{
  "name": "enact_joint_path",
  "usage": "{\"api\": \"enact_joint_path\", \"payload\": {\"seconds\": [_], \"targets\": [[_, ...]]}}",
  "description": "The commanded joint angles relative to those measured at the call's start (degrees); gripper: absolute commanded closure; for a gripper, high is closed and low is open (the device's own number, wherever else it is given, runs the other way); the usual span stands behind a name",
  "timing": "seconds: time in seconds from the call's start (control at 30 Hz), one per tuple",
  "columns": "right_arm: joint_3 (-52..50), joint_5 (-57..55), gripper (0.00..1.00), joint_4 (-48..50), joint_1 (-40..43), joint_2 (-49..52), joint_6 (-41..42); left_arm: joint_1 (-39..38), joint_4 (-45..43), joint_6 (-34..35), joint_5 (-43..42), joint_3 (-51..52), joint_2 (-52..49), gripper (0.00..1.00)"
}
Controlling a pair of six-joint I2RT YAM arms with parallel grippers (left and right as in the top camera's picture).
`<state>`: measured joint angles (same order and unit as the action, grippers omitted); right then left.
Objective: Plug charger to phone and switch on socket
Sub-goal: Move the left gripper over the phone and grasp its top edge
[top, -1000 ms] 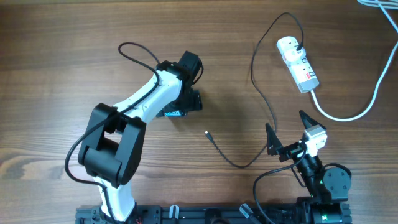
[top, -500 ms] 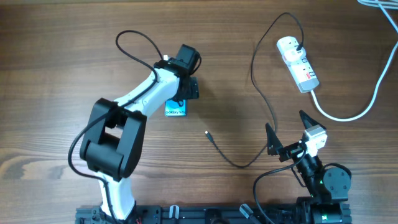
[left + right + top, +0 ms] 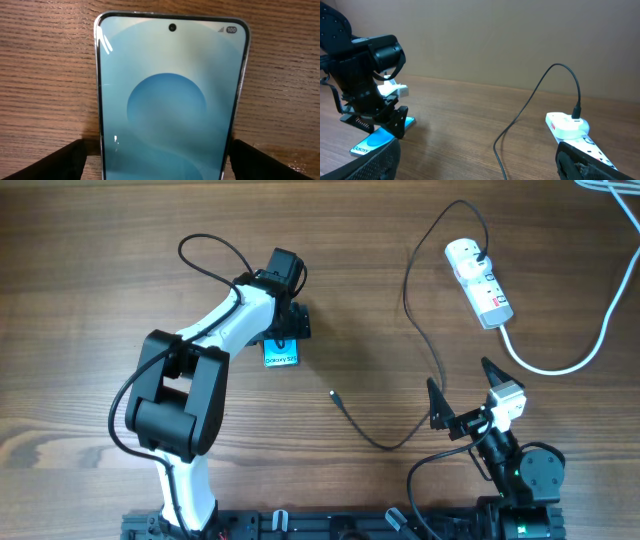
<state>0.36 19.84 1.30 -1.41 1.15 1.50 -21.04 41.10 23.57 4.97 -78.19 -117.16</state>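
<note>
While the black cable is unplugged at its tip, phone: lies flat, screen up, left of centre; nothing is connected to it.
Left claw: fingers apart, one beside each long edge of the phone, low over it; no squeeze visible. Judged: placed to steady or turn the phone so its port can be reached.
Cable run: plug end seated in the far end of the power strip; it loops towards the near side. The tip lies free on the wood between phone and right claw, touching neither.
Right claw: fingers wide apart, empty, near right by its base. Judged: ready to take the tip.
Power strip: far right, well apart from the phone; switch position too small to tell.
Surface: table, brown wood grain, flat.
Room: plain beige wall behind the far edge.
</note>
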Motion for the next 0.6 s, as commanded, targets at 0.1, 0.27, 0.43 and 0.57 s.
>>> {"api": "enact_joint_path", "payload": {"seconds": [0.1,0.27,0.43,0.57], "targets": [[-0.1,-0.2,0.0,0.3,0.1,-0.3,0.6,-0.1,0.2,-0.7,-2.6,1.1,-0.8,0.16],[-0.1,-0.2,0.0,0.3,0.1,-0.3,0.6,-0.1,0.3,-0.7,-4.3,1.1,-0.8,0.23],[-0.1,-0.2,0.0,0.3,0.1,-0.3,0.6,-0.1,1.9,-0.7,-8.9,1.1,-0.8,0.34],[-0.1,-0.2,0.0,0.3,0.1,-0.3,0.6,-0.1,5.5,-0.6,-11.3,1.1,-0.8,0.36]]}}
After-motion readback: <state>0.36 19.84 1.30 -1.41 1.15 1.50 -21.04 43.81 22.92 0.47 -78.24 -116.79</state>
